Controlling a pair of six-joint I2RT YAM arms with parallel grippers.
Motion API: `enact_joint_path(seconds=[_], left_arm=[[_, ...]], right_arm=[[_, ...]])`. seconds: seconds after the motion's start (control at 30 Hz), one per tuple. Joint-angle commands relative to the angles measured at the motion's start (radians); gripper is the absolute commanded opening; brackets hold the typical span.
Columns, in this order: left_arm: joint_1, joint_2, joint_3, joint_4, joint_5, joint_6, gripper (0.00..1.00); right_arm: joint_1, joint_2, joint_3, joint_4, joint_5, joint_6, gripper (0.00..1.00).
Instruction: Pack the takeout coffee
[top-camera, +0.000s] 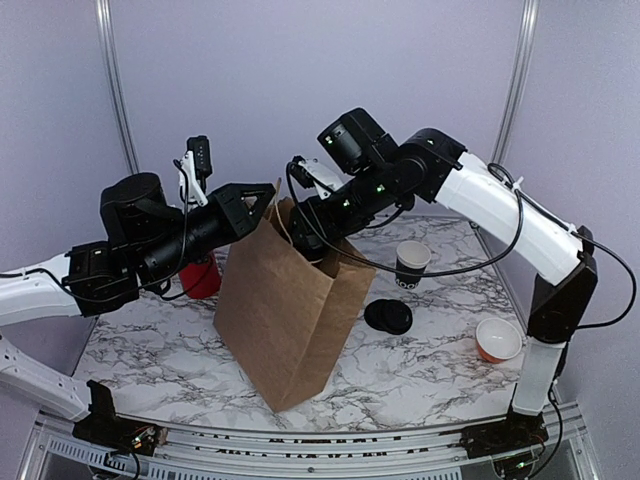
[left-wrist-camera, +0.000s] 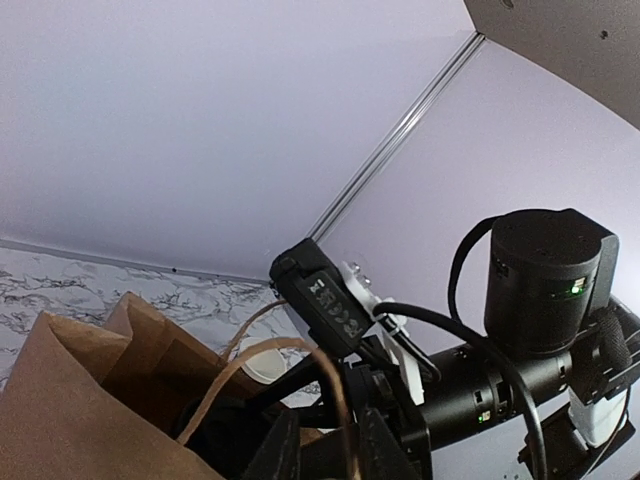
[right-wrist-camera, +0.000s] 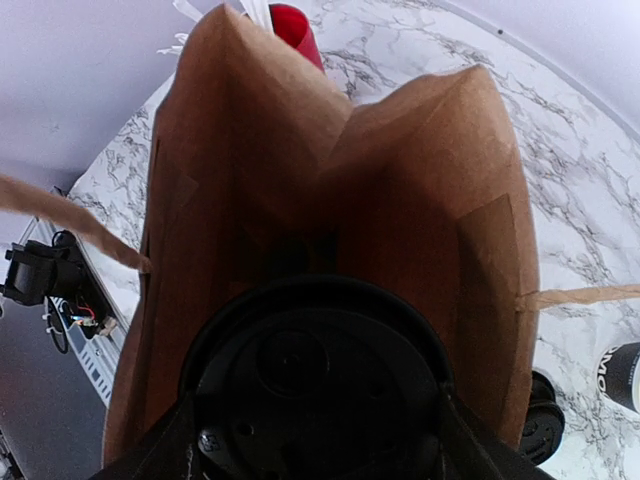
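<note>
My right jaws pinch the small black paper takeout coffee cup with round black plastic lid (right-wrist-camera: 312, 385) at the open mouth of the upright brown paper bag (top-camera: 285, 310) on the marbled bench (top-camera: 430, 385). My left jaws sit at the bag's rim; spread or pinching, I cannot tell.

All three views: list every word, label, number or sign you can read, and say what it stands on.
Nothing reads in full.
Open black cup beside the paper bag: dark print on a white band near its base, too small; cut off at the right wrist view's edge.
Black box above the paper bag, left wrist view: white characters, too blurred.
On the paper bag: no print visible.
Lid of the takeout coffee: nothing readable.
</note>
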Motion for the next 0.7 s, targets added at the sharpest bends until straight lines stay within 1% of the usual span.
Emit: enact_joint_path(seconds=[0.0, 0.03, 0.1, 0.27, 0.53, 0.67], left_arm=[[-0.005, -0.088, -0.076, 0.035, -0.023, 0.007, 0.30], [-0.005, -0.108, -0.097, 0.035, -0.026, 0.007, 0.35], [-0.004, -0.149, -0.134, 0.029, -0.027, 0.006, 0.41], [-0.005, -0.255, -0.217, -0.020, -0.018, 0.006, 0.51], [-0.005, -0.440, -0.336, -0.172, 0.028, 0.070, 0.61], [-0.003, -0.500, -0.398, -0.237, 0.080, 0.071, 0.61]], right_arm=[[0.039, 0.026, 0.051, -0.012, -0.018, 0.021, 0.62], [0.047, 0.035, 0.058, -0.015, -0.020, 0.023, 0.62], [0.065, 0.054, 0.078, -0.025, -0.017, 0.025, 0.61], [0.086, 0.094, 0.129, -0.053, -0.012, 0.032, 0.62], [0.109, 0.117, 0.149, -0.061, 0.000, 0.040, 0.61], [0.113, 0.120, 0.148, -0.059, 0.006, 0.038, 0.61]])
